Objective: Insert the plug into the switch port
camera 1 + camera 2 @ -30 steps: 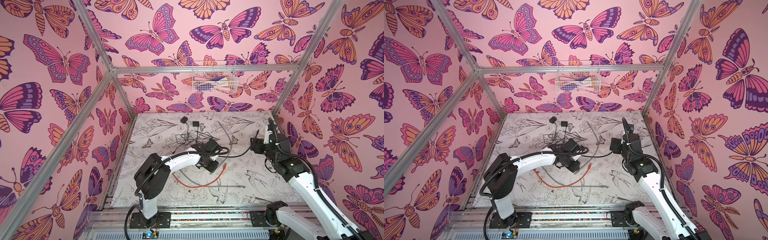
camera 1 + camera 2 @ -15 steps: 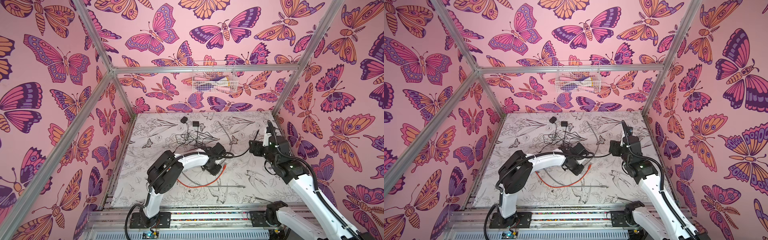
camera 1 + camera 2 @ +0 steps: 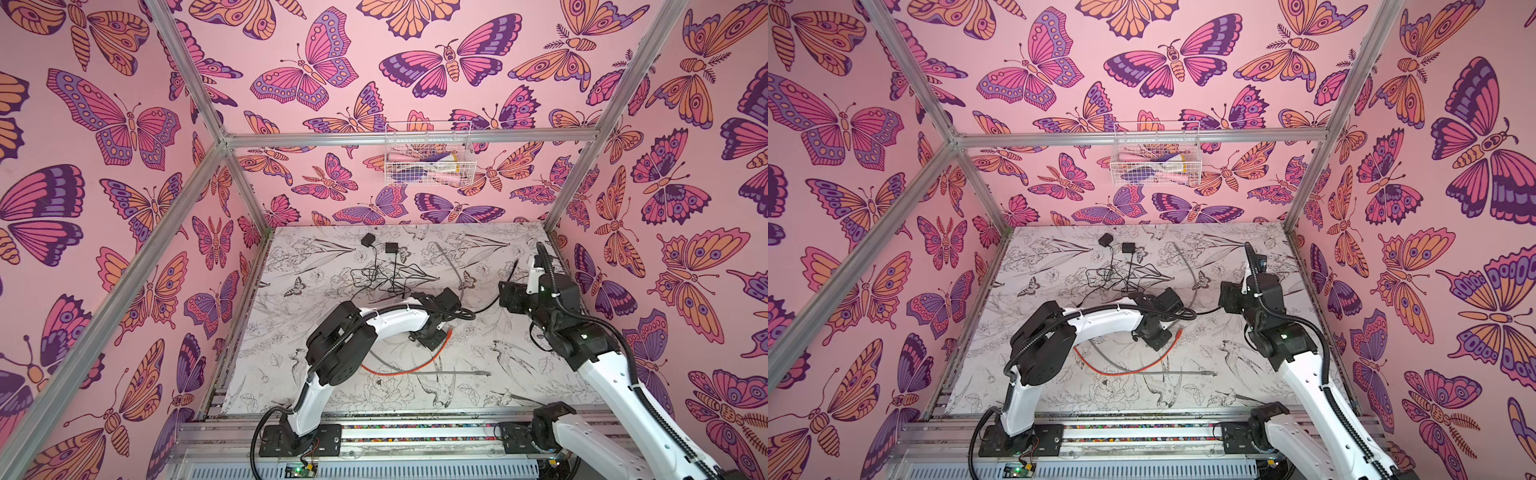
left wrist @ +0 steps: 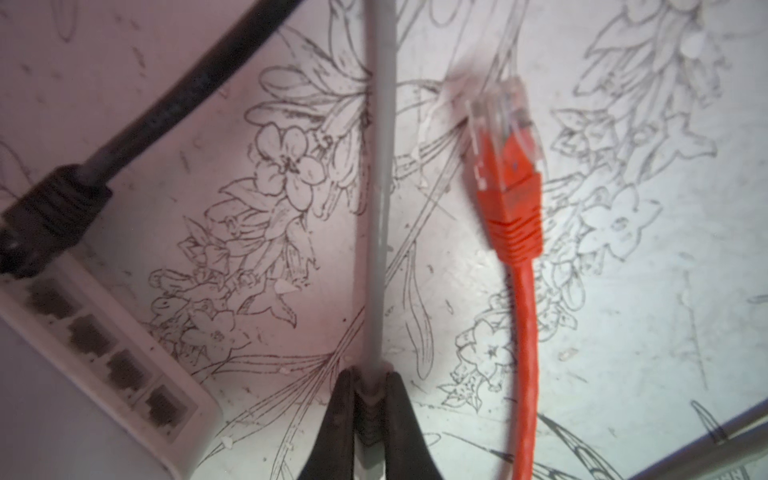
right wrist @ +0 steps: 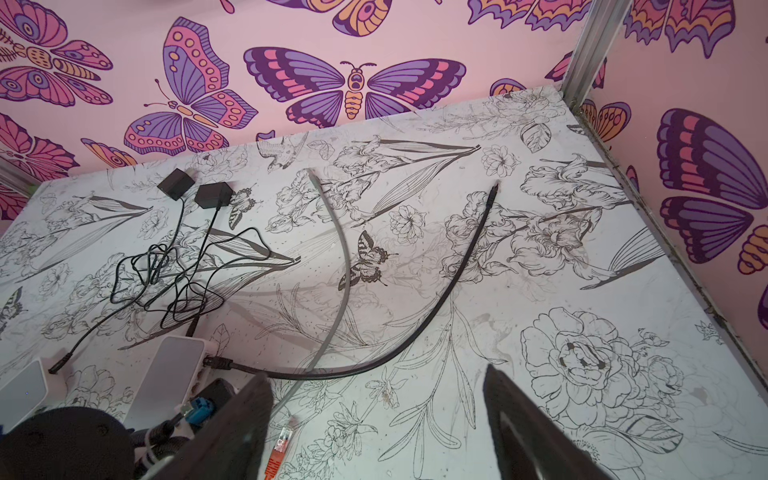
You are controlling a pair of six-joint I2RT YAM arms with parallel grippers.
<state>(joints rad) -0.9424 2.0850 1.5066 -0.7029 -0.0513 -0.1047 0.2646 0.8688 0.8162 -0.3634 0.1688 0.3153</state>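
My left gripper (image 4: pixel 369 380) is clamped on the boot of the grey plug (image 4: pixel 368 411). The plug's nose is hidden between my fingers, toward the palm. The grey cable (image 4: pixel 382 166) leaves the jaws straight ahead, so the plug's long axis runs along my reach. In the top views that reads as one to seven o'clock, with the nose at seven as I judge it.

The switch (image 4: pixel 109 354) lies on the table near the gripper but apart from it. Both top views hide it under my left forearm. I place it at about nine o'clock from the gripper, its row of ports facing roughly three. A black plug (image 4: pixel 50 212) fills the farthest port, and the ports beside it look empty. I judge the grey plug needs about an eighth of a turn before its nose faces one.

An orange plug (image 4: pixel 509 166) lies loose nearby at three o'clock. My right gripper (image 5: pixel 376 374) hangs wide open and empty at about two o'clock, well apart, so the left arm is nearer.
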